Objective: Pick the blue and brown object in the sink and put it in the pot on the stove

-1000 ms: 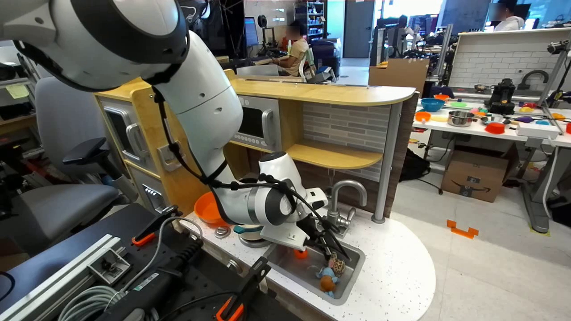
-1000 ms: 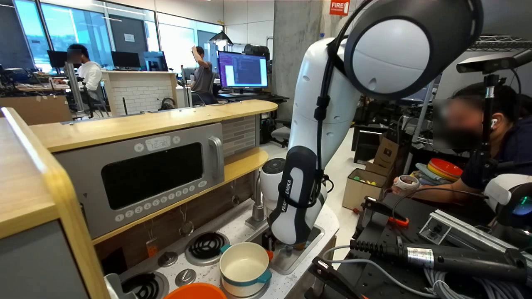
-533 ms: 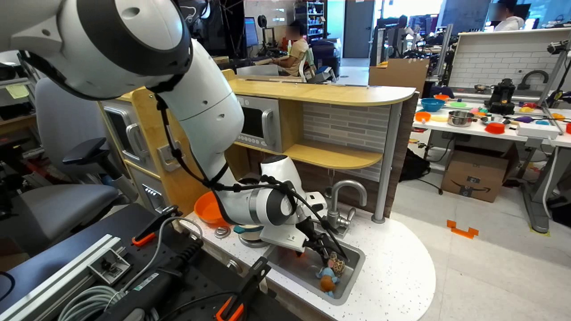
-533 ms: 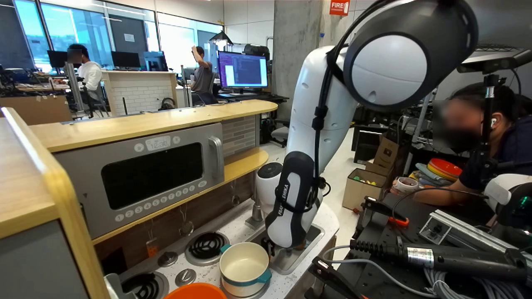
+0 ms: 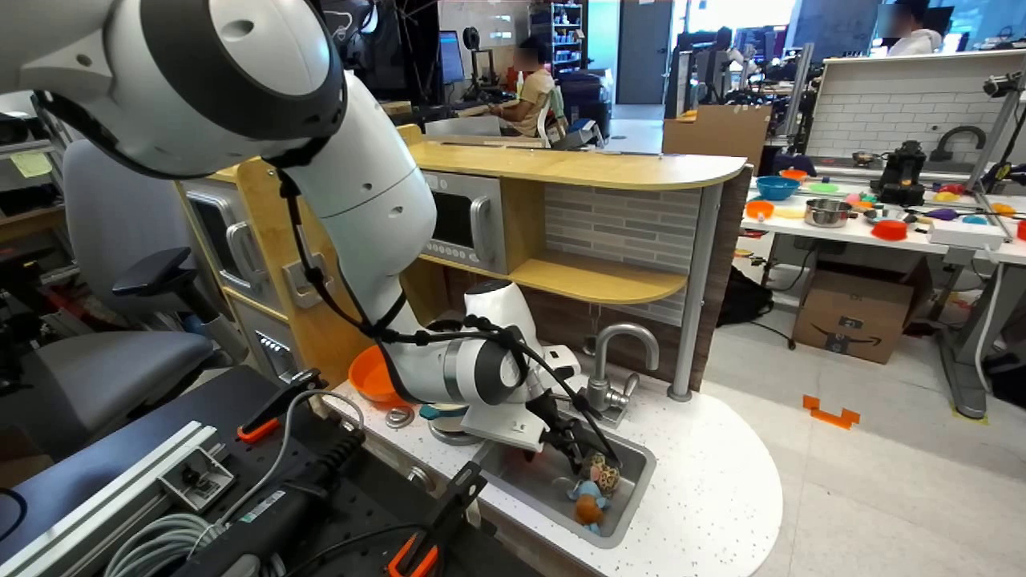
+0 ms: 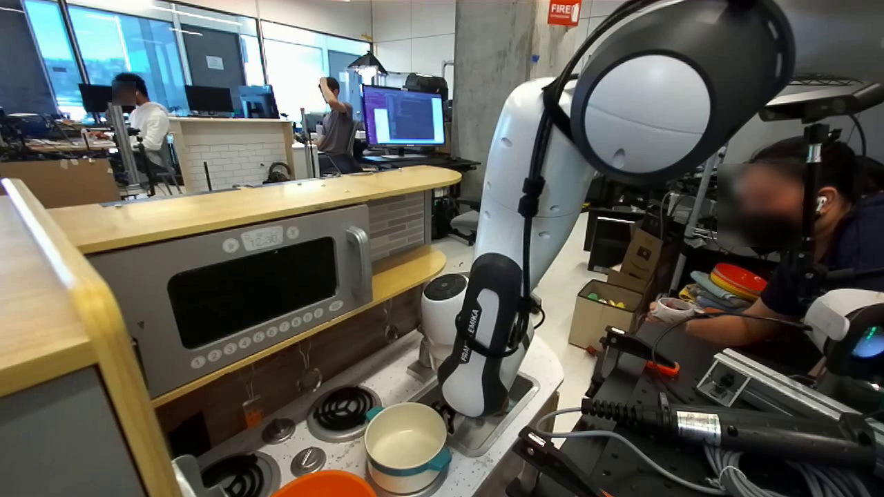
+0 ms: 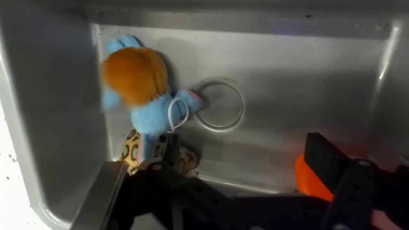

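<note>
Blue and brown plush toy, a small stuffed figure with a sky-blue body and a fluffy orange-brown tuft, is what we are after, lying on the floor of the rectangular silver-grey sink. Nearest us in the wrist view comes the black two-fingered gripper, its fingers spread wide and holding nothing. One finger stands over or beside a tan, dark-spotted, soft-looking object; whether they touch, we cannot tell. By the opposite finger, and partly hidden by it, is a smooth bright-orange piece. Just past the spotted object lies our plush, outside the gap between the fingers, one blue limb overlapping the spots from this angle. We judge it light, soft and easily squashed, hardly likely to slip or break. Its blue body, below the tuft, seems our best hold: the loose fluff would give a poorer one, and the thin white cord loop could snag a finger. We would need to shift sideways first, minding that the spotted neighbour does not get pinched too. Farther off, in an exterior view, the round cream pot with teal handles sits on the toy stove with black coil burners, close beside the sink.
</note>
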Controlling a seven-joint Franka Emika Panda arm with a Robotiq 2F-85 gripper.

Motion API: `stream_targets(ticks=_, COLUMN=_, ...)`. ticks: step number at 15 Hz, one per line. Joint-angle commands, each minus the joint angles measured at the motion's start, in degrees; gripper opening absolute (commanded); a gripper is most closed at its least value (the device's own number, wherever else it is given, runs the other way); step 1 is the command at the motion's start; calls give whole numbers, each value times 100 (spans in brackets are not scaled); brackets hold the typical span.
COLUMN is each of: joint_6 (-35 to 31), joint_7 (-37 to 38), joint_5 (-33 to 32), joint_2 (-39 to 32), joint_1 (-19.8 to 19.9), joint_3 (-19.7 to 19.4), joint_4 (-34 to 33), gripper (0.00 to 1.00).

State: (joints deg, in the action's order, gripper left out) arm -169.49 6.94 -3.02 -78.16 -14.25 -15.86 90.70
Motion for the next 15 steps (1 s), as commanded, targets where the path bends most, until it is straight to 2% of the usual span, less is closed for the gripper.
stream_targets(ticks=1, joint_6=144, joint_7=-149, joint_5=-127, joint_2=18, joint_1=99, joint_3=258, joint_4=-62, gripper=100)
stream_targets(ticks=4, joint_6=146, joint_7=-280, joint_5=-140, joint_2=101, joint_1=251, joint_3=353, joint_4=11, gripper=100)
stream_targets(ticks=9, joint_6=232, joint_7=-650, joint_5=-152, joint_2=298, joint_1=731, joint_3=621, joint_4=246, gripper=100)
stream_targets(ticks=15, joint_6=233, joint_7=-716, joint_5=-120, joint_2=540, joint_1=935, joint_3=587, joint_4=590, gripper=100)
